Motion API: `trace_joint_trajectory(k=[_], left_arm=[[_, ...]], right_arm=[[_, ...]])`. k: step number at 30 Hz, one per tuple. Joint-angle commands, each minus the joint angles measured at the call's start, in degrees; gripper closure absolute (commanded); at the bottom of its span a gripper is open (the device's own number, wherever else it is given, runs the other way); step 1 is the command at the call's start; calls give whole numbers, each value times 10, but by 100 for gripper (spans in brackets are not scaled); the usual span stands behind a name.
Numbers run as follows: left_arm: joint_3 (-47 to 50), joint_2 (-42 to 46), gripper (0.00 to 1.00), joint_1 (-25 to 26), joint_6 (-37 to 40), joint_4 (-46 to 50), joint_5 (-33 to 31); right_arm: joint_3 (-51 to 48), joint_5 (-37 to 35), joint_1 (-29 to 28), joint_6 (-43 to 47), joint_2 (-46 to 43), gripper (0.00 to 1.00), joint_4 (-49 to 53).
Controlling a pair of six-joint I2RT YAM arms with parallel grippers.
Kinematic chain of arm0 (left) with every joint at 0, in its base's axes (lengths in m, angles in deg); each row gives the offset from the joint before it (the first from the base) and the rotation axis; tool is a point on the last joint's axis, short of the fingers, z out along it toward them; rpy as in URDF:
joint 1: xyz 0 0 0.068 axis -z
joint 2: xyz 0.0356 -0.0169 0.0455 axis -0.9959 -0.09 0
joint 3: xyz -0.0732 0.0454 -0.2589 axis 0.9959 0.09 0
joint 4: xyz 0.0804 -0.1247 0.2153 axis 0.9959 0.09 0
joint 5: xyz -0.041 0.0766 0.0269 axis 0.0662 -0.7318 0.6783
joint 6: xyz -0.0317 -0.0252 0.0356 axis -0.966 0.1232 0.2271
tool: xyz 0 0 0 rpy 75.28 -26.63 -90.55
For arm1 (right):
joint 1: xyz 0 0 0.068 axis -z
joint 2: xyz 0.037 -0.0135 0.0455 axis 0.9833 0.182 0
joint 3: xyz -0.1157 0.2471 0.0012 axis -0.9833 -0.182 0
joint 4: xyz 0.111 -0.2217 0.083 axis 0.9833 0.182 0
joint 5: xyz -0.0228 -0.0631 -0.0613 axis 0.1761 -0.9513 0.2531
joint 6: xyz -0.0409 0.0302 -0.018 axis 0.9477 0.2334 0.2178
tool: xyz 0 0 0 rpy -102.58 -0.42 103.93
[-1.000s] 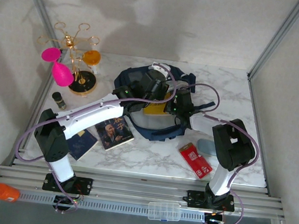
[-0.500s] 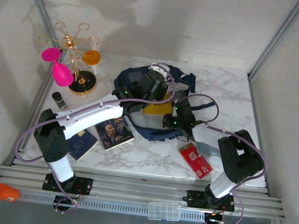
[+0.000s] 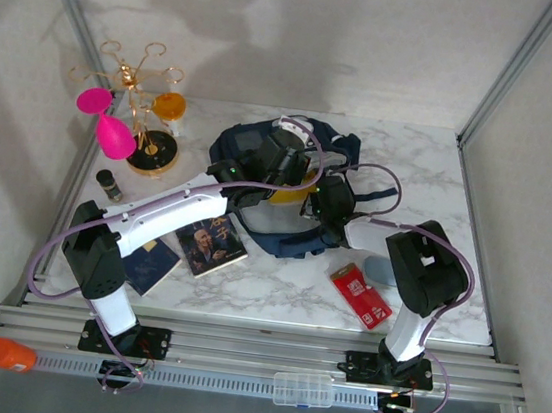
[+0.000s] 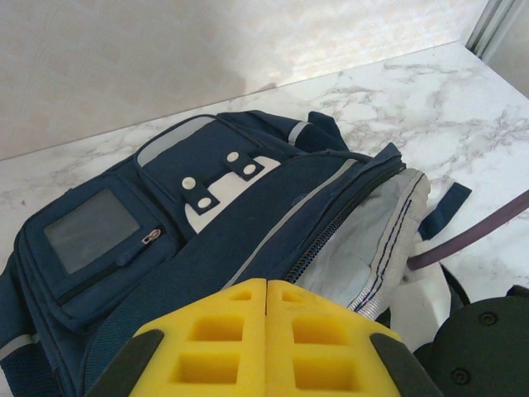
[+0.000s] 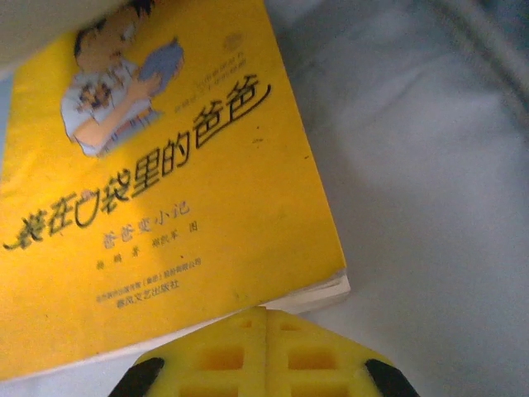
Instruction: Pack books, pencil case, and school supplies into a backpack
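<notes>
Left claw (image 4: 266,291) was clenched on the backpack's opening edge and right claw (image 5: 264,321) was clenched empty. The book (image 5: 165,207) just ahead of the right looked light, bendy, best pinched at its near edge.

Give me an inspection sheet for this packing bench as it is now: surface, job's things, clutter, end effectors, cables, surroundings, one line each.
surface: marble table, bare patches look clean.
job's things: backpack lying open, zip undone; yellow book on its pale lining; navy portrait book on the table by the left arm; blue-grey pouch and red box on the table by the right arm.
clutter: gold glass rack, small dark bottle, dark blue booklet.
end effectors: left end effector shut on the backpack's opening edge; right end effector shut at the yellow book's edge, contact unclear.
cables: purple cable loops over the backpack.
surroundings: white walls, aluminium frame.
</notes>
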Motion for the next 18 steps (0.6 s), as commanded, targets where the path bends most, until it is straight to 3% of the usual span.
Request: trace_joint_trajectory(k=[1, 3, 7, 11, 17, 18], left_arm=[[-14, 19, 100, -6, 6, -10, -34], [-8, 19, 100, -6, 3, -15, -35], [-5, 15, 100, -6, -12, -8, -30], [22, 12, 100, -6, -41, -2, -25], [111, 48, 100, -4, -118, -18, 74], [133, 64, 95, -4, -133, -24, 92]], right_arm=[[-1, -47, 3, 6, -6, 100, -23], [-5, -40, 4, 14, -11, 100, -12], [-63, 84, -6, 51, -83, 96, -27], [-80, 128, -8, 14, -190, 90, 96], [-109, 96, -6, -14, -401, 73, 271], [-101, 94, -7, -9, -422, 72, 301]])
